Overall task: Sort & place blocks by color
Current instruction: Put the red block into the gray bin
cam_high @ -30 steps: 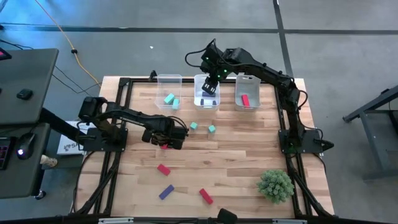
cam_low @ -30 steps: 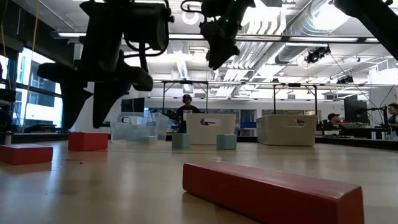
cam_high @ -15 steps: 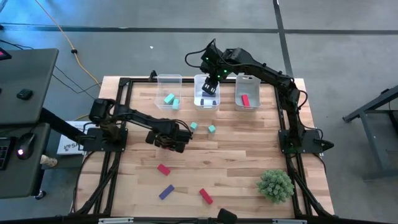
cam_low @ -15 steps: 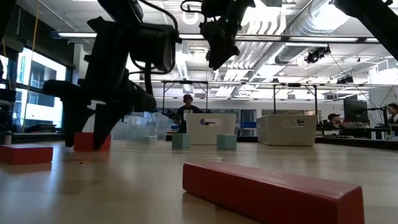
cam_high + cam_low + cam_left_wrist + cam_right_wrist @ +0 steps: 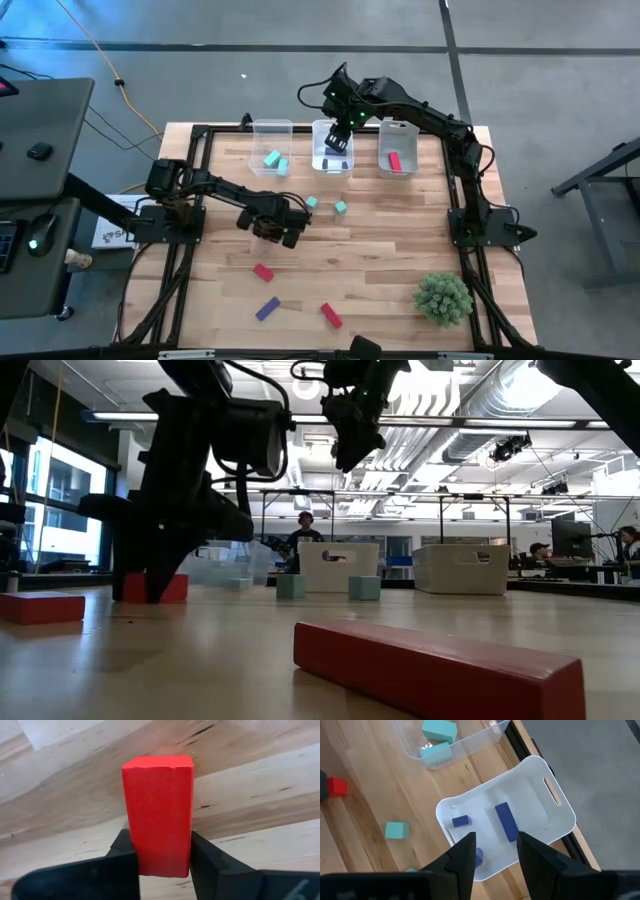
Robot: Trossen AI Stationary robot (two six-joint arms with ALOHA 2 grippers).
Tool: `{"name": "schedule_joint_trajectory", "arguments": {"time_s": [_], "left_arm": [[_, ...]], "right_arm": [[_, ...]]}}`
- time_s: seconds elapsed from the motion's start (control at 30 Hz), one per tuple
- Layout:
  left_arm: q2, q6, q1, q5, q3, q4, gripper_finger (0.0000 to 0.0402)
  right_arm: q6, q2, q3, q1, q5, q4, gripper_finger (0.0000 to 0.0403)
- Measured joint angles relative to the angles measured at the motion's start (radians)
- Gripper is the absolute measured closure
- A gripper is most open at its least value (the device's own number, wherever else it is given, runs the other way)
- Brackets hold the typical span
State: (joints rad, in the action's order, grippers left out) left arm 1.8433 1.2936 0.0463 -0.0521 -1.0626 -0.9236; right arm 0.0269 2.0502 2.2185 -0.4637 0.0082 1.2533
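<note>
My left gripper [image 5: 272,228] stands at mid-table, left of centre, pointing down and shut on a red block [image 5: 159,810], which lies flat on the wood; the low view shows this red block [image 5: 172,588] beside the fingers. My right gripper [image 5: 494,851] hangs open above the middle bin [image 5: 333,150], which holds purple blocks [image 5: 506,821]. Loose on the table lie two teal blocks [image 5: 312,202] [image 5: 341,207], two red blocks [image 5: 263,271] [image 5: 331,315] and a purple block [image 5: 267,308]. My left gripper pinches the red block between its two fingers [image 5: 204,857], which sit on the block's two long sides [image 5: 161,856] near one end. The fingers come from above, pointing down, and lie across the block. The block lies flat on the table.
Three bins stand in a row at the far edge: the left bin [image 5: 272,148] holds teal blocks, the right bin [image 5: 397,152] a red block. A spiky green plant ball [image 5: 443,297] sits near the table's right front corner. People show in the room beyond the table.
My left gripper has come down over the red block, shifting slightly toward the table's right edge, and has shut on the block. The block has shifted slightly to the right on the table.
</note>
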Motion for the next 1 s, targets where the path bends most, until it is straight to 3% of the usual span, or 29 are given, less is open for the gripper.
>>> {"name": "schedule_joint_trajectory", "arguments": {"time_s": [0.3, 0.77, 1.0], "left_arm": [[-0.026, -0.042, -0.034, 0.022, 0.005, 0.018, 0.0368], [-0.209, -0.086, -0.063, 0.162, 0.005, 0.064, 0.0376], [-0.306, -0.255, -0.041, 0.199, 0.004, 0.063, 0.0376]], "right_arm": [[0.057, 0.0, 0.0, 0.0, -0.011, 0.003, 0.0269], [0.192, 0.0, 0.0, -0.001, -0.298, 0.01, 0.0269], [0.173, 0.0, 0.0, 0.007, -0.319, 0.006, 0.0269]]}}
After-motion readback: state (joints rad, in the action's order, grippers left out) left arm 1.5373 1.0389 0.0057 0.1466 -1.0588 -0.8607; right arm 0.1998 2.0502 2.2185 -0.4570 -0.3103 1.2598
